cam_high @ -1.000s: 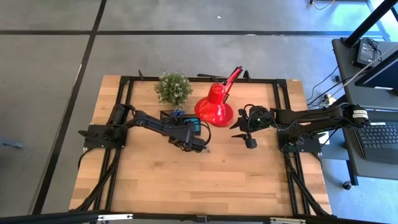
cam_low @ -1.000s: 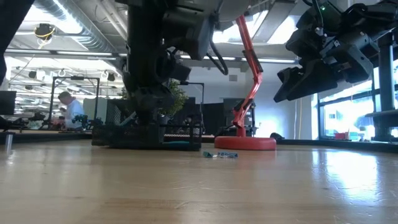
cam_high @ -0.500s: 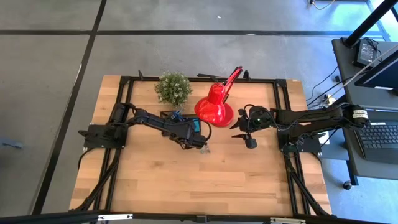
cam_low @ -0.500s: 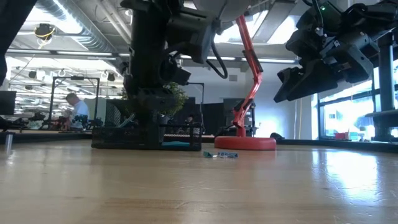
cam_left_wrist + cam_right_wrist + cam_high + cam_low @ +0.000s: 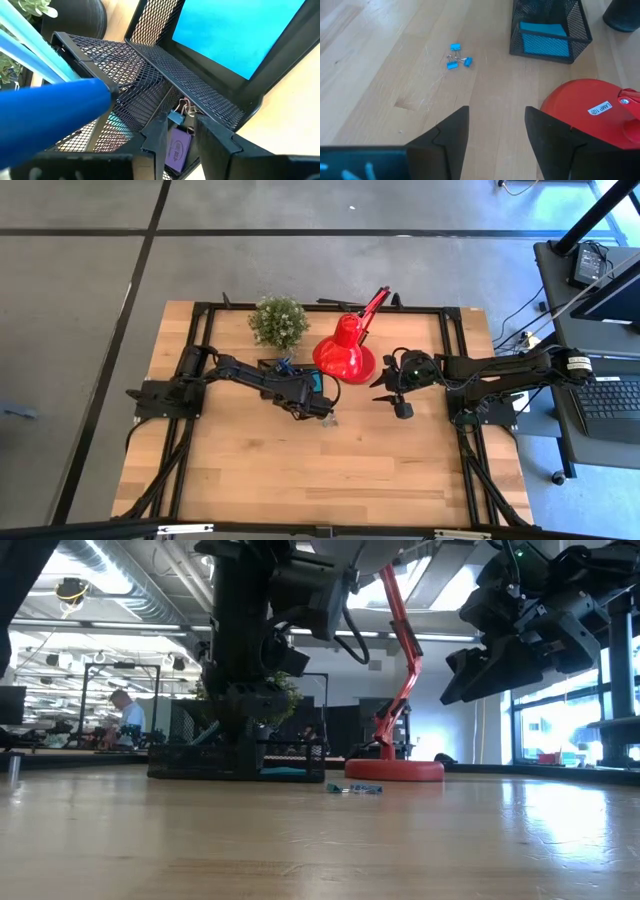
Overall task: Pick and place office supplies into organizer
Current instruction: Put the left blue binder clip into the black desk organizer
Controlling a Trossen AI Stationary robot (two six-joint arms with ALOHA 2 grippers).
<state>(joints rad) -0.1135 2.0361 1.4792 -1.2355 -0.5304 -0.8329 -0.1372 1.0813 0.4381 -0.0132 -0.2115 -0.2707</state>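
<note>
The black mesh organizer (image 5: 272, 367) stands left of the red lamp. It holds the blue sticky-note pad (image 5: 240, 35), a purple piece (image 5: 178, 148) and blue pens (image 5: 285, 362). My left gripper (image 5: 180, 125) reaches down into an organizer compartment, opening above a small blue clip (image 5: 175, 118). A few more blue clips (image 5: 456, 60) lie on the table near the organizer. My right gripper (image 5: 497, 125) hangs open in the air right of the lamp, touching nothing. My left gripper has let go of the blue clip (image 5: 175, 118) below its two fingertips. The blue body is near one finger (image 5: 157, 132) and the wire handles (image 5: 187, 107) reach toward the other. The clip lies inside the organizer compartment next to the purple piece.
The red desk lamp (image 5: 345, 355) and the green potted plant (image 5: 278, 320) stand at the far side by the organizer. Black frame rails (image 5: 455, 380) run along the table's sides. Bare wood spreads across the near half (image 5: 330, 470). A person (image 5: 125, 715) shows in the room behind.
My left gripper has shifted a little toward the table's right above the organizer in the first half second, then stayed put. The right arm kept still.
</note>
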